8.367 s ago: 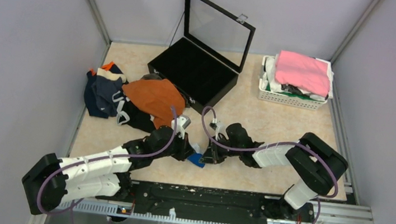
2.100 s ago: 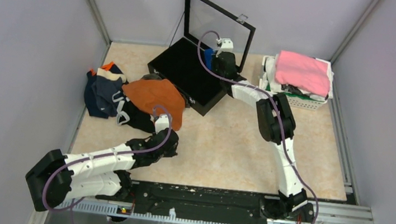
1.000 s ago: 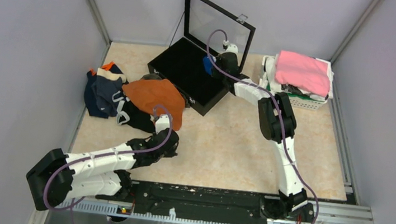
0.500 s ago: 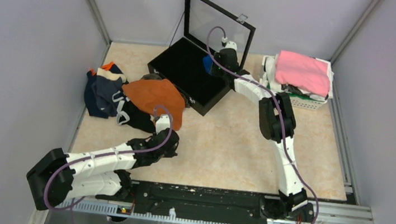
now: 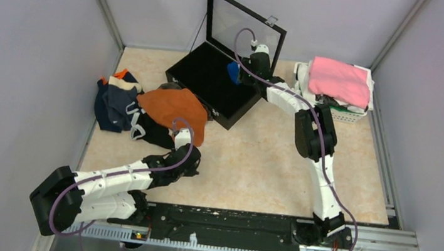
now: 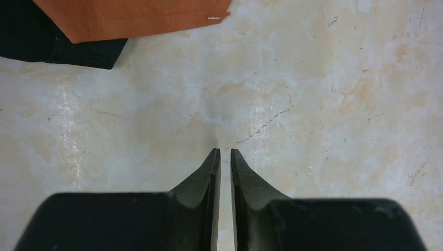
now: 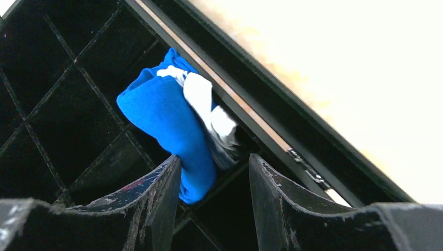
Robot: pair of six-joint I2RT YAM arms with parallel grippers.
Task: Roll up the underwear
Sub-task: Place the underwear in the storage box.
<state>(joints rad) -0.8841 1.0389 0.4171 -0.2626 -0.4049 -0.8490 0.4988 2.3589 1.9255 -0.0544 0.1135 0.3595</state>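
Right wrist view: my right pincer (image 7: 214, 161) is hanging spread, straddling the rolled royal-blue, white-trimmed boxer brief (image 7: 167, 112), sitting in a wall-side cell of the black divided case (image 7: 57, 83), whose dividers are probably holding its roll. My left pincer (image 6: 223, 152), pressed together, is hovering near the rust-orange brief (image 6: 130, 15).

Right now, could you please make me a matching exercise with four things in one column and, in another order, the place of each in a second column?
Things
1. blue underwear
2. orange underwear
3. pink cloth
4. left gripper

Places
A. on top of the white basket
B. above the table, holding nothing
C. in a compartment of the black box
D. spread on the table, left of the box

Pairs: 1-C; 2-D; 3-A; 4-B
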